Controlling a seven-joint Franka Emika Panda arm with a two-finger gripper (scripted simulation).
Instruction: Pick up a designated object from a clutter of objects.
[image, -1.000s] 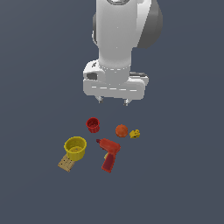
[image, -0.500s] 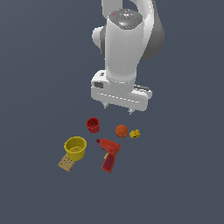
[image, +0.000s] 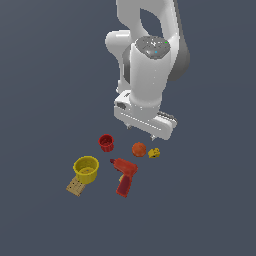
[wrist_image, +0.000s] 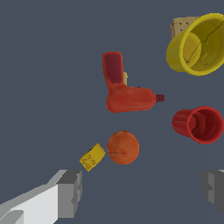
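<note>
The designated object (image: 154, 153) is a tiny yellow lumpy piece with dark spots, lying on the floor just on the exterior view's right of the orange ball (image: 139, 149). In the wrist view the piece (wrist_image: 92, 157) touches or nearly touches the ball (wrist_image: 123, 147). My gripper (image: 140, 132) hangs above the ball and the piece, apart from both. It is open, with nothing between its widely spread fingers (wrist_image: 70, 192); the gripper (wrist_image: 142, 190) is centred slightly off the piece.
The clutter also holds a red cup (image: 106, 143), a yellow cup (image: 86, 168), a red power drill (image: 125, 175) and a tan perforated block (image: 75, 187) beside the yellow cup. All lie on a plain dark grey floor (image: 210, 210).
The arm has come down and shifted a little toward the exterior view's right, closer to the ball and the yellow piece. The objects have not moved.
</note>
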